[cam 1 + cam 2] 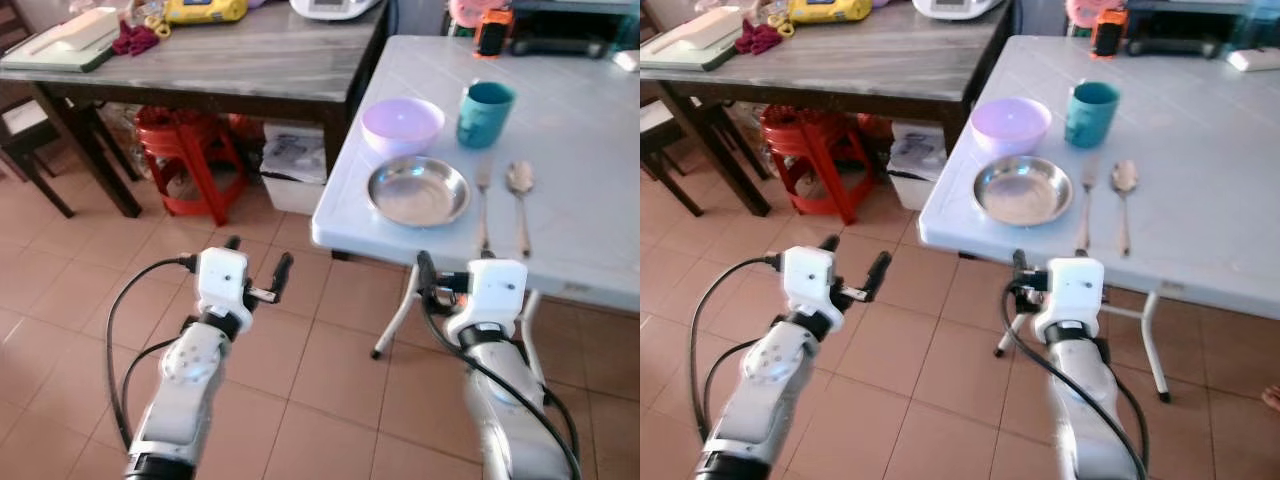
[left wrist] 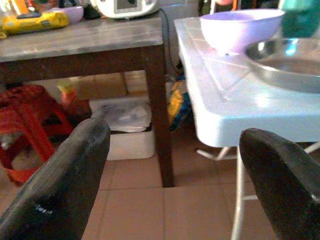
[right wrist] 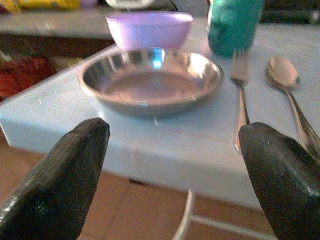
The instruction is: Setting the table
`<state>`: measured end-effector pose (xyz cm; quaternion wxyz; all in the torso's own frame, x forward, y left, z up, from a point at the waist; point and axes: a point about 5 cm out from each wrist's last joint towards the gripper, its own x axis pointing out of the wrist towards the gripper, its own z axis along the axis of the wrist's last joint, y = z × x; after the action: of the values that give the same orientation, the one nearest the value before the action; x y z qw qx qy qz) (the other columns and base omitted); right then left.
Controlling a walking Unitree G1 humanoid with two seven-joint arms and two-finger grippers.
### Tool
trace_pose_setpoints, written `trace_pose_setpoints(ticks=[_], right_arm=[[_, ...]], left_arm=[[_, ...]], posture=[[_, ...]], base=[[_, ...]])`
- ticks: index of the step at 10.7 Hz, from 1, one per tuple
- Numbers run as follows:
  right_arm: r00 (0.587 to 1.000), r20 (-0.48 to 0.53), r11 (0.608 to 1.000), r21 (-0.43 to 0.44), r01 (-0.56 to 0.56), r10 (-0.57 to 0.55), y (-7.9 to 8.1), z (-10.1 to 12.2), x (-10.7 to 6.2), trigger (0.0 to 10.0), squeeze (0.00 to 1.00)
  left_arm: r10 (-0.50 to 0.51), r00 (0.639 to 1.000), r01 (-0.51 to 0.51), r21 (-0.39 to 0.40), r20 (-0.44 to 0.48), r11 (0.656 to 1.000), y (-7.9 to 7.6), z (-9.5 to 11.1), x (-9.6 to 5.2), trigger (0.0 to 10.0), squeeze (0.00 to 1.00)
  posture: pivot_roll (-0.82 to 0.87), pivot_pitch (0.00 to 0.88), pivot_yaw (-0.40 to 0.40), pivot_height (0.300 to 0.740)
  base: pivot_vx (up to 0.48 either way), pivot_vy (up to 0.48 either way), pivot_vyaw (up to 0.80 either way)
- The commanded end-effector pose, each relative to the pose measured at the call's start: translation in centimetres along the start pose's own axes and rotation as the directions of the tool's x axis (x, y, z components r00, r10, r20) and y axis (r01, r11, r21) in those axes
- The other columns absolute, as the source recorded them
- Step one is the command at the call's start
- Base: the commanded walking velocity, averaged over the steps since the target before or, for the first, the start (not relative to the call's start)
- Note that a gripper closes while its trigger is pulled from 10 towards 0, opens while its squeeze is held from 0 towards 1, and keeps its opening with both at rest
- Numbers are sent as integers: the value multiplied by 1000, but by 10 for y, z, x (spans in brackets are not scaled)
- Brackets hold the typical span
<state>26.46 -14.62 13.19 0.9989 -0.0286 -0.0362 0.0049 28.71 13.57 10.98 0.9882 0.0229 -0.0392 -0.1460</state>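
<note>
Looking down from the head camera, I see both end effectors raised over the tiled floor, short of the white folding surface (image 1: 590, 200). My right end effector (image 3: 170, 165) has its fingers spread wide with nothing between them; just beyond it sits the steel plate (image 1: 418, 191) near the surface's edge. Behind the plate stands the lavender bowl (image 1: 402, 125), with the teal mug (image 1: 485, 113) beside it. A fork (image 1: 484, 200) and a spoon (image 1: 520, 200) lie side by side right of the plate. My left end effector (image 2: 170, 165) is likewise spread and empty, facing the gap between the white surface and a dark wooden table (image 1: 250, 60), with a red stool (image 1: 185, 155) underneath.
</note>
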Motion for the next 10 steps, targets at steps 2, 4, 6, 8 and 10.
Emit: trace_pose_setpoints(ticks=[2,4,6,8,10], right_arm=[[998,63,999,-46,26,-23,-6,14,-1,10000,0],[992,107,996,-44,78,-73,-11,25,-2,10000,0],[992,90,995,-25,94,-91,-16,24,-5,10000,0],[995,72,997,-3,74,-74,-13,22,-6,10000,0],[996,62,998,13,67,-67,-13,22,-6,10000,0]], left_arm=[[-21,1000,21,-4,14,1000,-4,3,1,10000,0],[-23,1000,23,-1,13,1000,-3,3,0,10000,0],[-21,1000,21,2,11,1000,-1,4,-3,10000,0],[-43,999,43,6,16,999,-2,6,-4,10000,0],[-83,996,82,42,14,996,-3,5,-10,10000,0]], posture=[[-61,101,96,740],[-62,103,94,740],[-68,104,96,740],[-69,105,94,740],[-69,107,89,740]], base=[[401,0,0],[399,0,0],[394,0,0],[156,0,0],[0,0,0]])
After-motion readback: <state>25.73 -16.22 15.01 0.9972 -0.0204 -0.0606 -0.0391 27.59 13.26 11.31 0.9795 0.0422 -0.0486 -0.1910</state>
